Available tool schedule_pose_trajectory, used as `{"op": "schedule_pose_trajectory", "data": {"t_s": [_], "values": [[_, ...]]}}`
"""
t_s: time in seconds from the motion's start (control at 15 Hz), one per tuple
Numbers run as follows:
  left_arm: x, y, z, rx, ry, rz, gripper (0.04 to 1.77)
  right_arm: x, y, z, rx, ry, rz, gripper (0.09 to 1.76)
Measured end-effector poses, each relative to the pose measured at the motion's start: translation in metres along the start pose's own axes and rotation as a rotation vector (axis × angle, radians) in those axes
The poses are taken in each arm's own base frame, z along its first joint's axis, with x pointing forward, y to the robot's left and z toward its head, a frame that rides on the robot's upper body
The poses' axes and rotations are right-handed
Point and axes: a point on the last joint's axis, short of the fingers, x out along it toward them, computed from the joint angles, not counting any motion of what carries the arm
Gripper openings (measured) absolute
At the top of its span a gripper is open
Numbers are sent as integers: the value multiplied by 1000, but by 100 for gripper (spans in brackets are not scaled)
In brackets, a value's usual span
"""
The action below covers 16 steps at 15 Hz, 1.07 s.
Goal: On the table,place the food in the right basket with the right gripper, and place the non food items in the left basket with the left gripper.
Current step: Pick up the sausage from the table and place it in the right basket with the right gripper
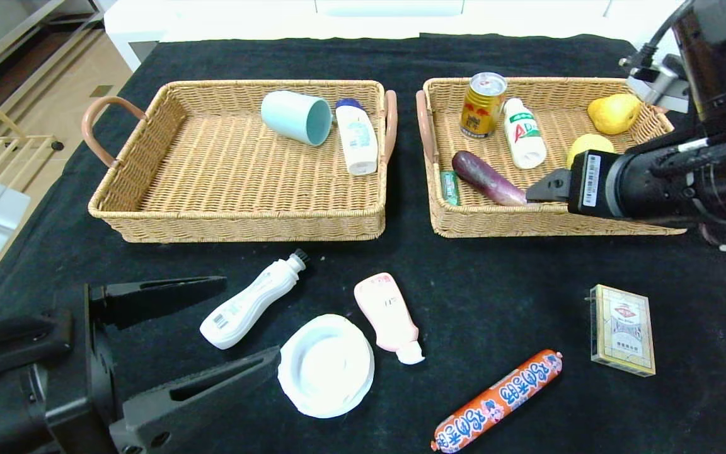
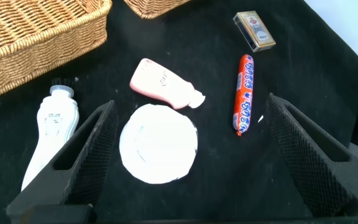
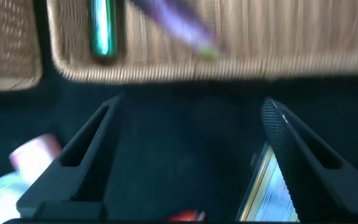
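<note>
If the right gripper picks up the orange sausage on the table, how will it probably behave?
The orange sausage is a long round tube lying flat, so a push would probably roll it. Its wrapper looks glossy, so it may slip. It could bend slightly if held at one end.

The black-clothed table (image 1: pixel 527 284) carries two wicker baskets (image 1: pixel 243 217) (image 1: pixel 546 221), two bottles (image 1: pixel 249 302) (image 1: pixel 389 315), lid (image 1: pixel 325 366), sausage (image 1: pixel 495 400), card box (image 1: pixel 621 329).

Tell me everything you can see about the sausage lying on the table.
The sausage is a long tube in glossy orange wrapping with white and blue print and crimped ends. It lies flat and diagonal on the black cloth, near the front edge, alone, touching nothing else. The card box and pink bottle lie nearby, apart from it.
</note>
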Motion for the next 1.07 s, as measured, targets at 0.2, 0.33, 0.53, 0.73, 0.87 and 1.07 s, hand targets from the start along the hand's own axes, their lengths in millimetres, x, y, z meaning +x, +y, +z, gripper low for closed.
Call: {"op": "schedule_pose_trajectory", "data": {"t_s": [0.2,0.33,0.53,0.73,0.87,1.07], "values": [[0,0,0,0,2,1,172,-25,-1,-20,148,147,-33,164],[2,0,-1,-1,8,-1,172,-35,3,-34,216,236,-36,166],[3,-2,-2,3,14,-1,172,-38,9,-52,263,379,17,167],[3,-2,-2,6,15,-3,172,-28,12,-66,277,468,12,169],[3,-2,-2,6,13,2,172,-21,14,-76,271,532,9,169],[3,-2,-2,8,9,2,172,-10,17,-87,258,600,7,170]]}}
